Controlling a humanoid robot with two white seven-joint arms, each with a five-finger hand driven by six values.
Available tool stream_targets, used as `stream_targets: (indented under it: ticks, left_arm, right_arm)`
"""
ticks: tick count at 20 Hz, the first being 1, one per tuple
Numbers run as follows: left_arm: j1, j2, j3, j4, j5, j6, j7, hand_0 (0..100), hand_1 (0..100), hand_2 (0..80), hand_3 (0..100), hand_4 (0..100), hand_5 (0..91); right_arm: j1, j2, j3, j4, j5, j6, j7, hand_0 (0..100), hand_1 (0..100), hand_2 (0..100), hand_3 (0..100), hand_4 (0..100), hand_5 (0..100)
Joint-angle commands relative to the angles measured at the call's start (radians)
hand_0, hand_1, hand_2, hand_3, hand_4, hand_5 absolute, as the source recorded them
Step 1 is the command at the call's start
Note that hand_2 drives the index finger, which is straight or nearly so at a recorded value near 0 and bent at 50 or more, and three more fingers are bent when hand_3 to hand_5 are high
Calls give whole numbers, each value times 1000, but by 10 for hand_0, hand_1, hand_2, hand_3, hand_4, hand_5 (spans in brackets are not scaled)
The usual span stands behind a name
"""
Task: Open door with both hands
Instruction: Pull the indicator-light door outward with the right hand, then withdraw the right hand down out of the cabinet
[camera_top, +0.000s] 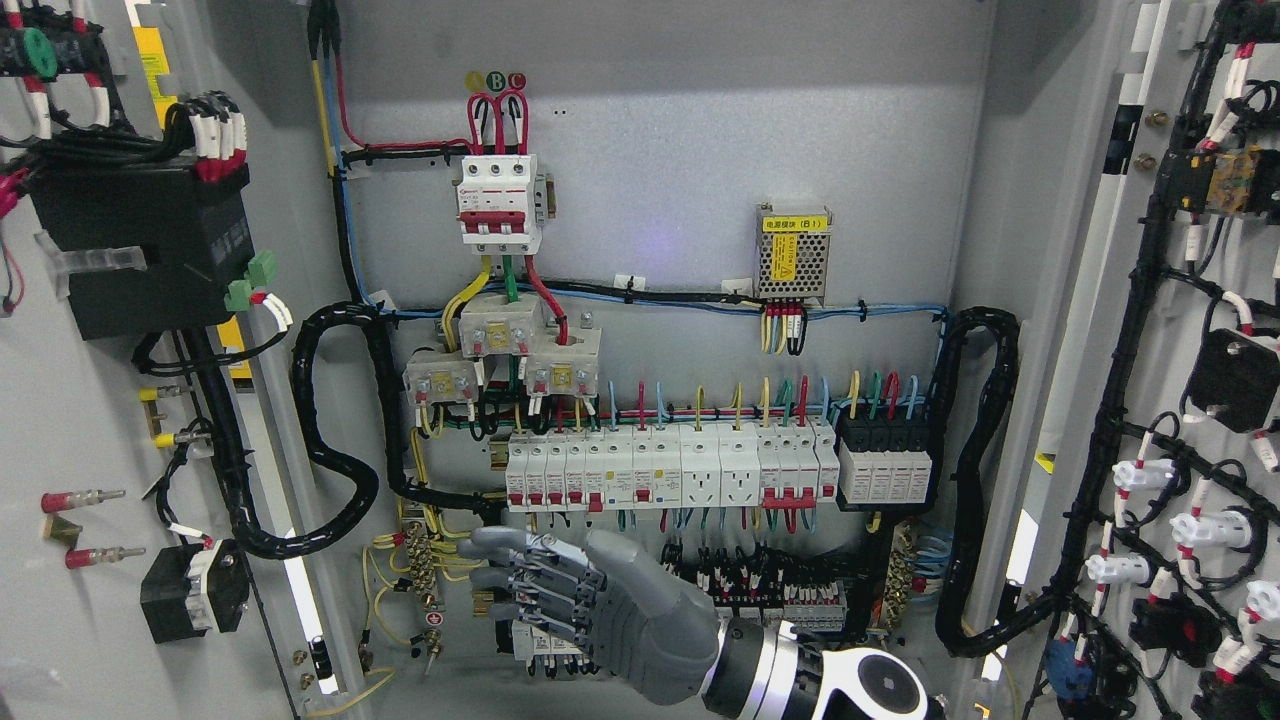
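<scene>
Right hand (590, 610) reaches in from lower right, fingers loosely extended, holding nothing, before the breaker row (670, 470). Both doors, left (90, 400) and right (1180, 400), stand swung wide at the frame edges.

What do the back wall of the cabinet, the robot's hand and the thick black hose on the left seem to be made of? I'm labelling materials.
Back wall: looks like sheet metal painted light grey, with a fine speckled matte finish.
Right hand: seemingly grey moulded plastic with a dull sheen; dark joints show between the finger segments.
Black hose: probably flexible ribbed plastic, bending in loops.
</scene>
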Motion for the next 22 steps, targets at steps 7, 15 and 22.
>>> stream_targets:
  ticks: [7, 15, 22]
  left_arm:
    - [0, 0, 1, 0, 0, 0, 0, 0, 0, 0, 0, 0, 0]
    - [0, 0, 1, 2, 0, 0, 0, 0, 0, 0, 0, 0, 0]
    - [0, 1, 1, 5, 0, 0, 0, 0, 0, 0, 0, 0, 0]
  right_arm:
    - [49, 75, 231, -93, 13, 1, -48, 214, 0, 0, 0, 0, 0]
    - [49, 148, 260, -83, 47, 64, -74, 214, 0, 0, 0, 0, 0]
    - [49, 148, 303, -82, 97, 53, -106, 215, 0, 0, 0, 0, 0]
